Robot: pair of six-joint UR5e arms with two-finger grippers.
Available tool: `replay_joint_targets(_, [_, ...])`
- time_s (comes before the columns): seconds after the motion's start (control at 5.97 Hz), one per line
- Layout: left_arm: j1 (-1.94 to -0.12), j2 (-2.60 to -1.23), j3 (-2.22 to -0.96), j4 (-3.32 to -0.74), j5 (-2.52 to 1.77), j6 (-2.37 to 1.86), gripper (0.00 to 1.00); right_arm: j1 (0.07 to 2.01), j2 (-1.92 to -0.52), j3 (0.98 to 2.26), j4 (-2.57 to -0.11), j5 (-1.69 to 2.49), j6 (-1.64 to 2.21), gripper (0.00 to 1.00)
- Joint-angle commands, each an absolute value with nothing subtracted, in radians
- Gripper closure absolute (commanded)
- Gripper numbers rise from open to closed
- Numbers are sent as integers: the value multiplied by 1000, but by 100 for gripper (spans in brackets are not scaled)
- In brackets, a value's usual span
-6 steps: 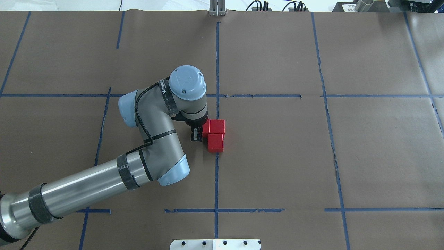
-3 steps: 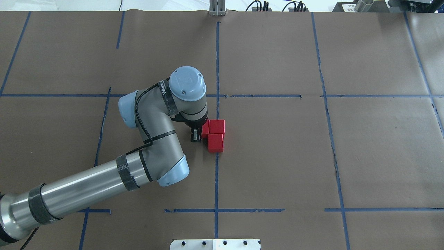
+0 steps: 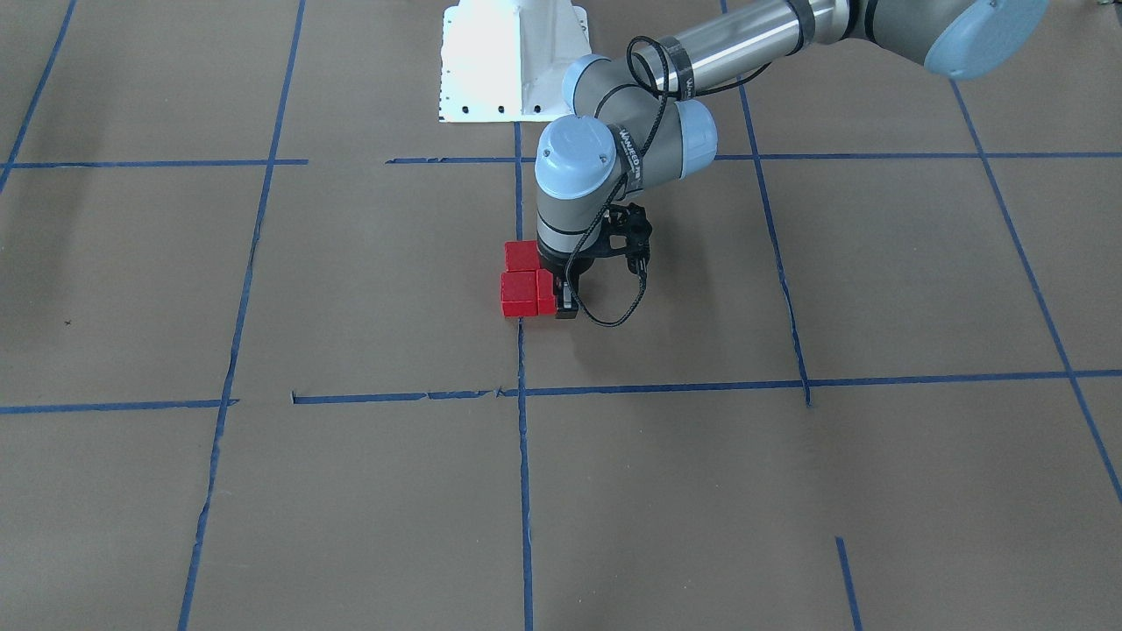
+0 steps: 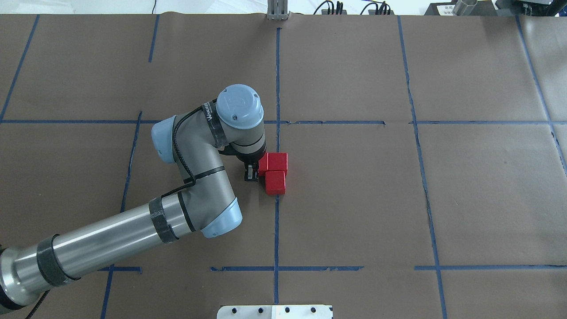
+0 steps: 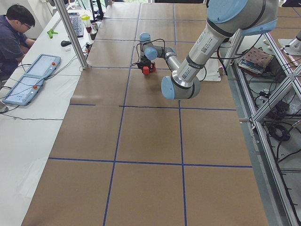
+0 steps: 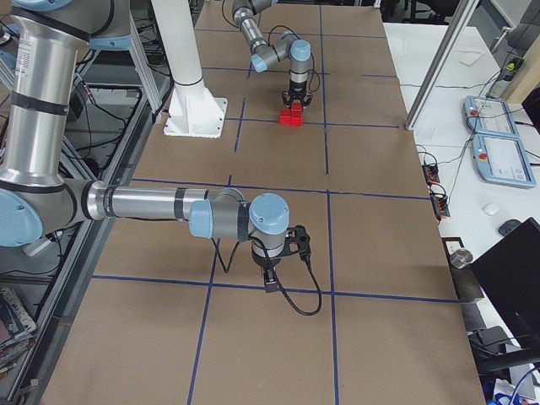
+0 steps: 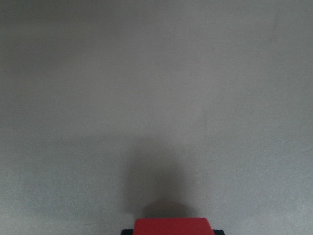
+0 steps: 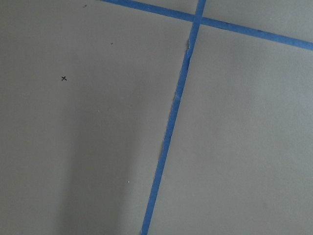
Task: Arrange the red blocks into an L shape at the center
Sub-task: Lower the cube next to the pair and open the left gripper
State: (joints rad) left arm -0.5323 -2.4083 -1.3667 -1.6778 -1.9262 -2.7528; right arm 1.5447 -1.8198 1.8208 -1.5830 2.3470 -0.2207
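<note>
Overhead exterior shows the red blocks (image 4: 275, 182) packed touching beside the blue tape line (image 4: 276, 221) in the center (image 4: 345, 195), since an L needs tight corners. The left gripper (image 4: 258, 170), wrist vertical and elbow bent, appears to pinch the third block (image 4: 262, 163) against its neighbour. The right gripper (image 6: 270, 281) hangs well apart; whether it is spread or closed cannot be told.

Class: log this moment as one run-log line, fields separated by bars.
stage: placing | left gripper shut on third red block | beside two red blocks, forming L at center | right gripper: elsewhere, state unclear
</note>
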Motion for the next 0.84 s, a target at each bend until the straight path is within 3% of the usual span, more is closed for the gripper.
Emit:
replay_joint_targets(0.0, [-532, -2408, -1367, -1680, -1925, -2750, 25, 1545, -1821, 1821, -1583, 2347, -221, 0])
replay_joint_targets(0.17, [-531, -2408, -1367, -1680, -1927, -2696, 0, 1545, -1821, 1821, -1583, 2347, -221, 0])
replay_joint_targets(0.5, [-538, -2407, -1382, -1663, -1933, -2689, 0, 1545, -1819, 1821, -1583, 2347, -219, 0])
replay_joint_targets(0.67, [-551, -2398, -1469, -1572, -1950, -2615, 0, 1545, -1819, 1822, -1583, 2347, -218, 0])
